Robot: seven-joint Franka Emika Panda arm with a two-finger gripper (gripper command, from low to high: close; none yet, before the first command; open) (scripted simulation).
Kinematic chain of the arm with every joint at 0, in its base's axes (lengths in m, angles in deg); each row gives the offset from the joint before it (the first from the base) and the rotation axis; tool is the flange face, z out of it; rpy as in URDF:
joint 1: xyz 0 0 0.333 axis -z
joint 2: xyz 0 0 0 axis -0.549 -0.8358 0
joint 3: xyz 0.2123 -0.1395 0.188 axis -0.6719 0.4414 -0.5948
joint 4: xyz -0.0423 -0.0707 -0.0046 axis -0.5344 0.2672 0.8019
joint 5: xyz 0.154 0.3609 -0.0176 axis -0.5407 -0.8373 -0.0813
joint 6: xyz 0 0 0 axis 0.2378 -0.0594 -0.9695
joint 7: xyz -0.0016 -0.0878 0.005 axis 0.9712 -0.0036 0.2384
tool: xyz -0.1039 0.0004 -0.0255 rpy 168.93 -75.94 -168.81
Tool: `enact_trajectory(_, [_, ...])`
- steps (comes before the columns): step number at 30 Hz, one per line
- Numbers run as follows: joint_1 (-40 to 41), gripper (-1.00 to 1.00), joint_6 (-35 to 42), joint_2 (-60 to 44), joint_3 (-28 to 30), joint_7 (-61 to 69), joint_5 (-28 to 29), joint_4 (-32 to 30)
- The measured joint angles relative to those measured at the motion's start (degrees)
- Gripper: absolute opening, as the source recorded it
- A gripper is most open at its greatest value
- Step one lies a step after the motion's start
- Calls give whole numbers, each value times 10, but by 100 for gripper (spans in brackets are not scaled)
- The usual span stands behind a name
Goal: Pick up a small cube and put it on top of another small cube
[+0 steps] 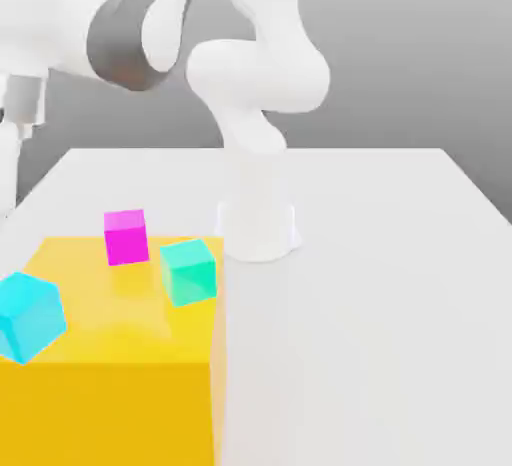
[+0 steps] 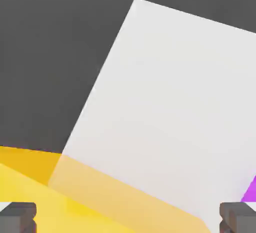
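- Your jaws are released: fingertips (image 2: 18, 217) wide apart, nothing between them.
- Violet cube (image 2: 250, 193): only a sliver visible, near one fingertip, beside the white desk (image 2: 170, 92).
- On the yellow block (image 1: 110, 354): cyan cube (image 1: 28, 316) nearest, then teal cube (image 1: 188, 271), magenta cube (image 1: 126, 236) farthest.

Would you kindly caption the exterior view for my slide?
White arm over a white table; pink-magenta cube, two cyan cubes on a yellow block.

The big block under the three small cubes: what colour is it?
Yellow. The block shows best in the exterior view.
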Motion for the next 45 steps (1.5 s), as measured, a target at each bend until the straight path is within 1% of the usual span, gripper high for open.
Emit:
enact_trajectory(2, [29, 0, -21, -39, 16, -24, -17, -16])
enact_trajectory(5, [68, 0, -52, -99, 29, -48, -60, -41])
enact_trajectory(7, [79, 0, -80, -141, 19, -39, -92, -42])
enact_trajectory(11, [115, 0, -146, -224, -26, -7, -142, -29])
enact_trajectory(12, [124, -100, -159, -240, -36, -1, -149, -26])
enact_trajectory(19, [126, -100, -161, -241, -39, -2, -148, -26])
enact_trajectory(25, [101, -100, -73, -135, -2, -56, -75, -44])
enact_trajectory(29, [76, -100, 6, -83, -11, -56, -10, -14])
enact_trajectory(33, [45, -100, 95, -23, -18, -15, 24, 25])
enact_trajectory(37, [19, -100, 189, 47, -39, 46, 25, 54])
enact_trajectory(43, [-46, -100, 335, 169, -73, 156, -6, 77])
enact_trajectory(45, [-72, -100, 374, 205, -87, 179, -23, 72])
